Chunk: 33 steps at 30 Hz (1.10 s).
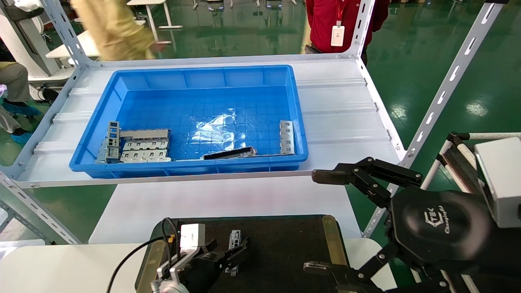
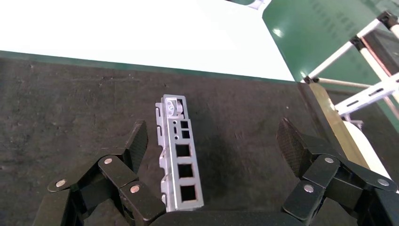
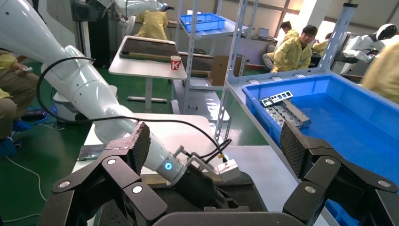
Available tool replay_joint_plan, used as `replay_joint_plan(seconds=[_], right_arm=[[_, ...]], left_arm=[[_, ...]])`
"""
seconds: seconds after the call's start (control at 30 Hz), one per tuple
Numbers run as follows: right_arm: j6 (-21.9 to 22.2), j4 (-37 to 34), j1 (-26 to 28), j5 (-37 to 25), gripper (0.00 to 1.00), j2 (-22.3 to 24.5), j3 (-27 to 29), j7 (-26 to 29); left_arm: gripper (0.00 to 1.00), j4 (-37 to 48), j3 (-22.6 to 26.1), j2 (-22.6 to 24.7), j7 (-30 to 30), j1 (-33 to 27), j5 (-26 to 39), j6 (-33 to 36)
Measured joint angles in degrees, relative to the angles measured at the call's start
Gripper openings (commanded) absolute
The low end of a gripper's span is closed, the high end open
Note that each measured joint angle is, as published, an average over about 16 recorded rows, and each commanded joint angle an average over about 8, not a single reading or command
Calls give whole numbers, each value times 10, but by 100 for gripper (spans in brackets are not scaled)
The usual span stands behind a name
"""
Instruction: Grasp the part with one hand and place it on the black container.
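Note:
The part (image 2: 179,155), a narrow silver-grey bracket with square cut-outs, lies flat on the black container (image 2: 244,132). My left gripper (image 2: 214,146) hovers just over it, open. The part sits between the fingers, close to one fingertip (image 2: 137,143), with a small gap. In the head view the part (image 1: 234,239) and left gripper (image 1: 230,254) are near the far edge of the black container (image 1: 285,244). My right gripper (image 1: 321,221), the one with the TEK logo, is open and empty in the air to the right of the tray.
A large blue bin (image 1: 299,122) stands on the shelf behind, holding stacked grey plates (image 1: 142,148), a dark flat strip (image 1: 230,153) and another bracket (image 1: 286,137). Brass strips (image 1: 331,240) edge the tray. Shelf posts (image 1: 443,89) rise on the right. People stand beyond the shelf.

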Motion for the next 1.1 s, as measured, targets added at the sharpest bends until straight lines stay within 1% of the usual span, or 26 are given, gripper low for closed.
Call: replay_joint_plan(seconds=[0.4,0.73,1.1], right_arm=[[0,0,0,0,100,0,0,0],[0,0,0,0,100,0,-1,0],[0,0,0,1,100,0,-1,0]], left_arm=[[100,-5,-25,-87,-2,13,24,137],[100,-6,-64,-166,12,24,38,258],[100,-8,-107,-233,34,30,36,358]])
